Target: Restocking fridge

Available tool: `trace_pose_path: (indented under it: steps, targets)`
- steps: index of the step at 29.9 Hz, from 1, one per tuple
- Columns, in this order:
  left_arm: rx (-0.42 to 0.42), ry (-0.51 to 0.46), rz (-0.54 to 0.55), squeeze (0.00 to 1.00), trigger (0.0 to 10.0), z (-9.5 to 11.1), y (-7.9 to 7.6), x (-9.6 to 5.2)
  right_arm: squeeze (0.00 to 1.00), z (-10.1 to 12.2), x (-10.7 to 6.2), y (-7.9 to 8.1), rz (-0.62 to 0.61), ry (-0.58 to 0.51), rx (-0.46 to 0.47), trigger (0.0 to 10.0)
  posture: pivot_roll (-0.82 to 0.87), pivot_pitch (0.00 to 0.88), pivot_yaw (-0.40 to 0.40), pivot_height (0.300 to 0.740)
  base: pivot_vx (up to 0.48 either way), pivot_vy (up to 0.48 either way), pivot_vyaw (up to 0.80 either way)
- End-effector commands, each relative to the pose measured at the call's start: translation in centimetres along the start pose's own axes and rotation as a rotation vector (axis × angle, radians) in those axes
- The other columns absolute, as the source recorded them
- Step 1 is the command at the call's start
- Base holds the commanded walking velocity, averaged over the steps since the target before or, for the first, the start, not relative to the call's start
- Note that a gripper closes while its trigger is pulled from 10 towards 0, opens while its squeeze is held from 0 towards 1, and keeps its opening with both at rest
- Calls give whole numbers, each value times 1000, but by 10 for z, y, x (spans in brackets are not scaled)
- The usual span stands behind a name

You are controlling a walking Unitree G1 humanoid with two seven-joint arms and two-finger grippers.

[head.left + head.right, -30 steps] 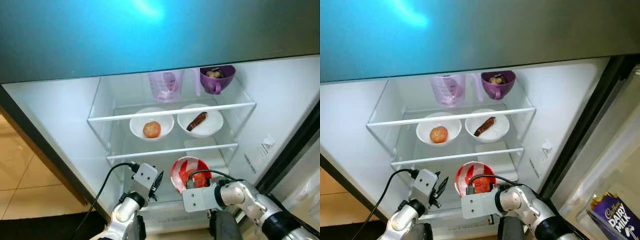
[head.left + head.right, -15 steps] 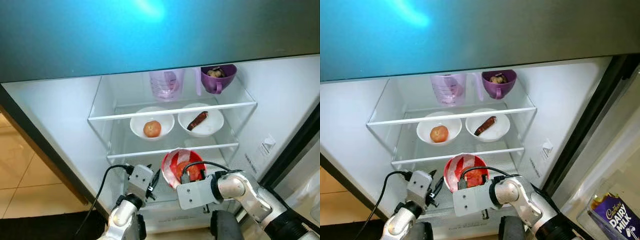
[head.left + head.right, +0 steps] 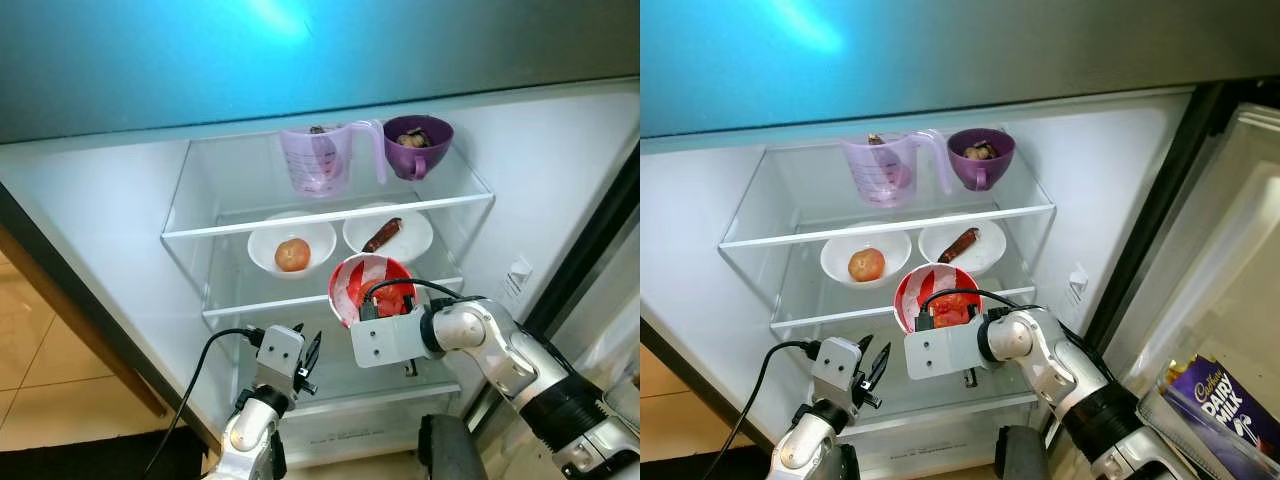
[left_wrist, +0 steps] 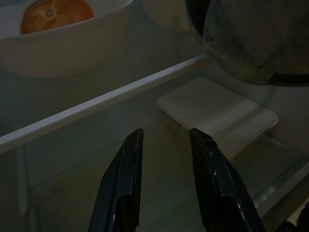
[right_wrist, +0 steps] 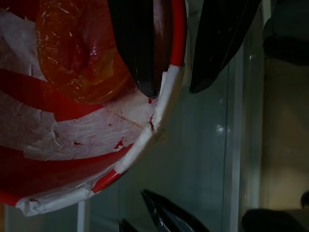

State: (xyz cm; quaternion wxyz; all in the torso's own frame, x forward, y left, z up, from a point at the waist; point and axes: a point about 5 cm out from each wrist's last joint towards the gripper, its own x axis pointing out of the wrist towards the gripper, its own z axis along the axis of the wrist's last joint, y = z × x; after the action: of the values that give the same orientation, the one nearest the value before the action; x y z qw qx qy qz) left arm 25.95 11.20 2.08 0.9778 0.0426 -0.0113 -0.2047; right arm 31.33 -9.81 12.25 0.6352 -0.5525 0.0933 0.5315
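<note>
I had the right gripper [image 5: 169, 72] pinching the rim of the red-and-white bowl [image 3: 358, 285], one finger inside the wall and one outside, as the right wrist view showed. The bowl hung tilted in front of the middle glass shelf [image 3: 330, 300], level with its edge and just ahead of the two white bowls [image 3: 290, 240] there. Held by the rim alone, it looked likely to swing, so I judged the sound way was to level it first, keep the pinch firm, clear the shelf lip, and set it flat before letting go. The white bowl with the dark piece of food [image 3: 388, 232] sat close behind, leaving little room there.

The bowl was red with broad white stripes, its white parts chipped or peeling at the rim, and it held something red-orange and glossy [image 5: 82, 53], perhaps wrapped in film.

My left gripper [image 4: 164, 137] waited lower down, jaws spread and holding nothing, pointed under the shelf toward the compartment below.
</note>
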Motion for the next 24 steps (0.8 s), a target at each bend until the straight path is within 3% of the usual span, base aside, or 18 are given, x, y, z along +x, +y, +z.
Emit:
trace_pose_path:
  steps: [1,5,10,12,14,16,24]
  targets:
    - [-20,6,-2,0,10000,-1,-4,0,0,4,-1,-10,-12,5,-41,10000,-55,52,18,545,0,0,0]
    - [-25,1,-2,0,10000,0,-4,-1,0,-1,6,-15,-2,48,-42,10000,-54,56,15,545,0,0,0]
    - [-24,-1,5,0,10000,1,-2,-1,0,3,14,-18,-38,28,24,10000,-55,58,15,545,0,0,0]
    - [-23,-1,11,0,10000,1,-1,-1,0,5,16,-19,-56,14,62,10000,-54,58,15,545,0,0,0]
    - [-22,-4,18,0,10000,2,1,1,0,10,22,-20,-92,-30,176,10000,-54,58,15,545,0,0,0]
    - [-20,-6,20,0,10000,3,2,2,0,13,25,-21,-112,-49,227,10000,-53,59,14,545,0,0,0]
    - [-18,-3,26,0,10000,3,4,1,0,18,35,-34,-207,-51,376,10000,-53,61,11,545,0,0,0]
